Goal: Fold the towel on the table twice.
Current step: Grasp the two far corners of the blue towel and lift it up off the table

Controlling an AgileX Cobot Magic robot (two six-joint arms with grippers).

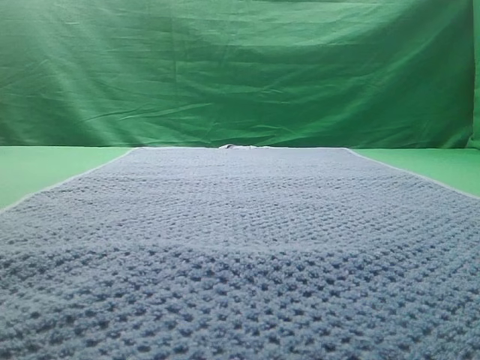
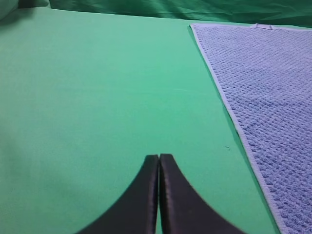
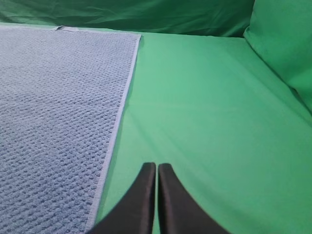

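The blue-grey waffle-weave towel lies spread flat on the green table, filling most of the high view, its pale hem running along both sides. In the left wrist view the towel lies to the right, and my left gripper is shut over bare table well left of its hem. In the right wrist view the towel lies to the left, and my right gripper is shut above the table just right of the hem. Neither gripper holds anything. Neither shows in the high view.
A wrinkled green backdrop curtain hangs behind the table. A small pale tag sits at the towel's far edge. A bulge of green cloth rises at the right of the right wrist view.
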